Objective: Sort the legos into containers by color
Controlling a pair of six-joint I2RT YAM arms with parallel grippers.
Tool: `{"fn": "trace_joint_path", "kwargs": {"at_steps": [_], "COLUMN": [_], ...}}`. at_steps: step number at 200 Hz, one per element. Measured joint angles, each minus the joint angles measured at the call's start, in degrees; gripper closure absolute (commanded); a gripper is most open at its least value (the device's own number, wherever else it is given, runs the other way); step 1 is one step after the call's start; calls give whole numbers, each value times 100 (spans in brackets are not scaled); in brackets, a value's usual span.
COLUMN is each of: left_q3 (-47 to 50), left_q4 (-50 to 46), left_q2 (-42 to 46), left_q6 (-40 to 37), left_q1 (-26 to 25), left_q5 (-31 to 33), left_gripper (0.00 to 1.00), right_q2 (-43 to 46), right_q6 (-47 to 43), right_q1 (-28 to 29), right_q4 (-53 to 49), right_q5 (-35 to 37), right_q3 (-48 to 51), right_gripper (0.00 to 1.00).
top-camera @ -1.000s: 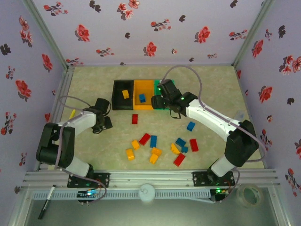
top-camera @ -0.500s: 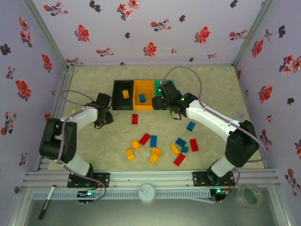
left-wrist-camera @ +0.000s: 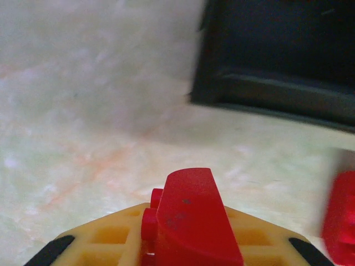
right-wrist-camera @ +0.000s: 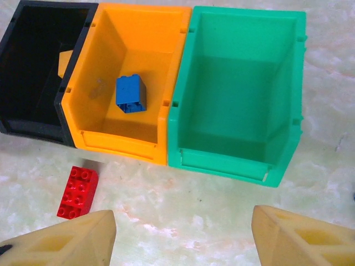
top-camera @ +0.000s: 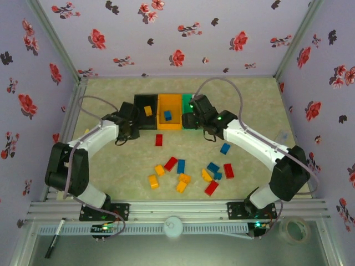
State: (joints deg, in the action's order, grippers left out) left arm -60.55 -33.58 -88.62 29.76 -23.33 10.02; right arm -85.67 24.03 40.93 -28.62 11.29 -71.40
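The left arm (top-camera: 91,139) folds at a dark elbow out on its own side, and its white forearm reaches forward and inward. At its end the left gripper (left-wrist-camera: 191,246) is clamped tight on a red lego brick (left-wrist-camera: 191,213), which stands up between the two yellowish fingers (left-wrist-camera: 105,244). The black pads at the finger edges sit close on either side.

The right arm (top-camera: 252,141) mirrors that pose – elbow out to the right, white forearm slanting forward and inward. The right gripper (right-wrist-camera: 183,238) points slantwise down with its jaws spread apart. Nothing sits between its fingers.
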Motion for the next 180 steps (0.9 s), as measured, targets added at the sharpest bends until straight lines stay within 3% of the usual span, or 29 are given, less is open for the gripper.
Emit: {"fn": "trace_joint_path", "kwargs": {"at_steps": [58,115,180], "left_q3": [-1626,-3768,-5781], "left_q4": [-225,-380,-457], "left_q2": [-369,-2247,-3928], "left_q6": [-15,-131,-280], "left_q1": [-938,-1589,-1755], "left_q5": [2,-4,-417], "left_gripper": [78,80,80], "right_q2": [575,1217,1631], "right_q6": [2,57,59], "right_q1": [-343,-728,-1069], "right_q4": [-4,-42,-136], "right_q5": [63,72,66], "right_q3": [411,1003,1394], "right_gripper": [34,34,33]}}
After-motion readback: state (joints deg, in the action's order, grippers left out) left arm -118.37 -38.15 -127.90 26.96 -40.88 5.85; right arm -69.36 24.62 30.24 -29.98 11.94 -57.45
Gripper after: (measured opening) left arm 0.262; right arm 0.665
